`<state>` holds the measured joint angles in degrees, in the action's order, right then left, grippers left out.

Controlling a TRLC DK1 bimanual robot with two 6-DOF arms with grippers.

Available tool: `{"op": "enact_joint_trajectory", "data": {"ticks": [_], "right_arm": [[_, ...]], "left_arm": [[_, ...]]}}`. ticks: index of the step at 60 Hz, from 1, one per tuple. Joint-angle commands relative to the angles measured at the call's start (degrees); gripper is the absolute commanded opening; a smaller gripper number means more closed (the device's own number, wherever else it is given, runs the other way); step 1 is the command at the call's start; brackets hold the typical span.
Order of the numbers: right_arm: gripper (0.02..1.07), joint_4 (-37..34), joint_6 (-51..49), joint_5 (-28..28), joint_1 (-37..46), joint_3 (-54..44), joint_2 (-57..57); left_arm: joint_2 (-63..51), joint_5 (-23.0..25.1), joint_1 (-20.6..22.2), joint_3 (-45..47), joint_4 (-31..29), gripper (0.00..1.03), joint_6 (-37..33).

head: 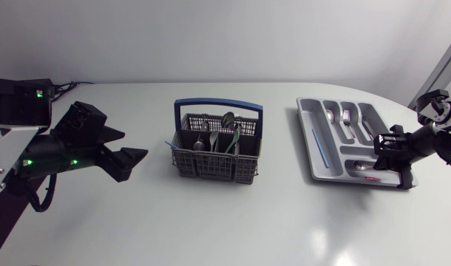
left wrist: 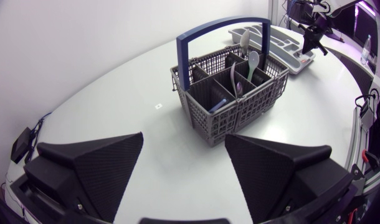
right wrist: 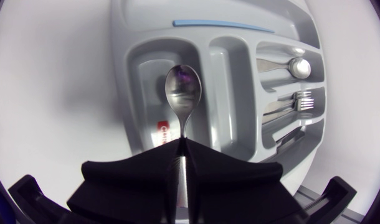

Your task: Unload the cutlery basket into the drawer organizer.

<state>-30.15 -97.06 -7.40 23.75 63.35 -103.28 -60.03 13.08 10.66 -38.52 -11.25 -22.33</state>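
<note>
Right wrist view: the spoon (right wrist: 182, 93) is pinched by its handle between the closed fingers of the right gripper (right wrist: 180, 148). Its bowl sticks out ahead of the fingertips, above the organizer (right wrist: 124, 37). Under the bowl is the wide compartment that carries a red label (right wrist: 164, 132); whether the spoon touches the floor of it cannot be told. Further on in the organizer, a second spoon (right wrist: 296, 66) lies in one long slot and a fork (right wrist: 300, 99) in the slot beside it. A blue strip (right wrist: 222, 24) lies in the long compartment along one edge.

In the head view the organizer (head: 308, 140) sits at the right of the table (head: 211, 222), its long slots running near to far. The right gripper (head: 395, 151) hangs over its near right corner.

The basket (head: 216, 159) stands at mid-table, well apart from the organizer and to its left. It is grey, with an upright blue handle (head: 218, 106). Cutlery (head: 228, 118) stands in its compartments, spoon bowls upward.

The left gripper (head: 134, 144) is to the left of the basket, clear of it and pointing toward it. Its fingers (left wrist: 96, 158) are spread wide with nothing between them. In the left wrist view the basket (left wrist: 240, 109) stands ahead of the gap, with the organizer (left wrist: 289, 53) far beyond it.
</note>
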Motion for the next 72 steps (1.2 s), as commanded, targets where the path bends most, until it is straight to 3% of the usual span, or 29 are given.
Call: {"op": "enact_joint_trajectory", "data": {"ticks": [1, 8, 11, 15, 32, 42, 51, 62, 72], "right_arm": [[0.14, 3.0, -2.2, 0.1, 0.2, -2.2, -1.4], [0.55, 4.6, -0.2, 0.0, -0.1, -3.5, -0.2], [0.66, 4.6, 2.1, -0.1, -0.5, -3.9, 1.8], [0.72, 4.0, 4.7, -0.6, -1.4, -5.3, 5.3], [0.72, -0.1, 22.7, -5.1, -14.5, -13.3, 24.7], [0.75, -0.1, 35.0, -5.1, -26.3, -17.6, 31.5], [0.75, 0.4, 42.9, -5.1, -34.1, -19.7, 33.4], [0.75, 0.8, 48.9, -4.6, -40.4, -21.3, 33.9], [0.75, 2.1, 52.9, -2.6, -46.1, -23.2, 33.9]], "left_arm": [[0.4, 0.1, 0.2, 1.5, 1.0, 0.92, -0.5], [-0.2, 0.0, -0.1, 1.7, 1.5, 0.92, -0.6], [-0.4, 0.0, -0.4, 1.7, 1.6, 0.92, -0.7], [-0.9, 0.0, -1.6, 1.8, 2.2, 0.92, -0.9], [-6.6, 0.2, -2.8, 0.9, 5.8, 0.92, -1.2], [-4.8, 0.5, 0.4, 4.7, 10.7, 0.92, -2.7], [-3.1, 0.5, 5.0, 9.7, 19.4, 0.91, -4.4], [-5.0, 2.6, 5.2, 10.7, 25.2, 0.91, -4.7], [-10.6, 4.9, 5.0, 8.4, 27.6, 0.82, -4.7]]}}
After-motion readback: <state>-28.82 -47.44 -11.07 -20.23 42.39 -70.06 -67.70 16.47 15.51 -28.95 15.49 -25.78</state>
